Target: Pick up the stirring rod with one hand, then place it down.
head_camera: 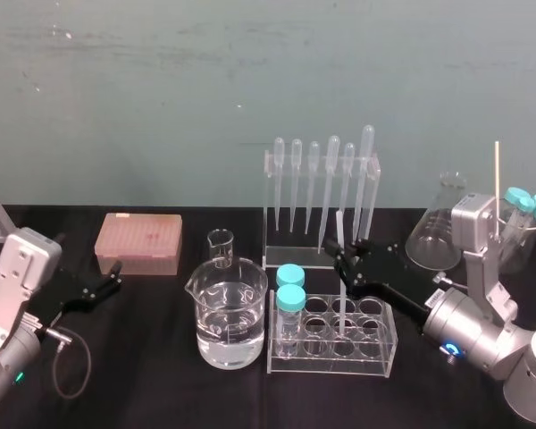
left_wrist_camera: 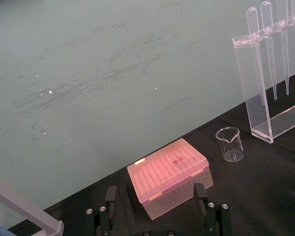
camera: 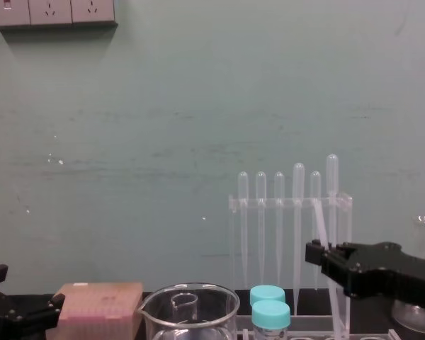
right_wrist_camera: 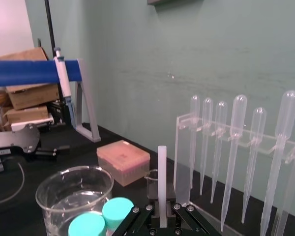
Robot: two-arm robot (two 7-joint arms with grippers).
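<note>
The stirring rod [head_camera: 339, 231] is a thin translucent-white stick held nearly upright, just in front of the pipette rack [head_camera: 322, 188]. My right gripper [head_camera: 342, 260] is shut on its middle. In the right wrist view the rod [right_wrist_camera: 162, 172] rises straight from between the black jaws of that gripper [right_wrist_camera: 162, 217]. In the chest view the rod [camera: 319, 221] leans slightly, above the right gripper [camera: 320, 256]. Its lower end hangs over the clear tube rack [head_camera: 380, 344]. My left gripper [head_camera: 116, 275] rests at the left of the table, open, its fingers [left_wrist_camera: 110, 196] spread wide and holding nothing.
A large beaker of water [head_camera: 230, 322] stands left of the tube rack, with a small empty beaker [head_camera: 221, 248] behind it. A pink tip box [head_camera: 138, 241] lies ahead of the left gripper. Two teal-capped tubes [head_camera: 290, 299] stand in the rack. A conical flask [head_camera: 442, 228] stands back right.
</note>
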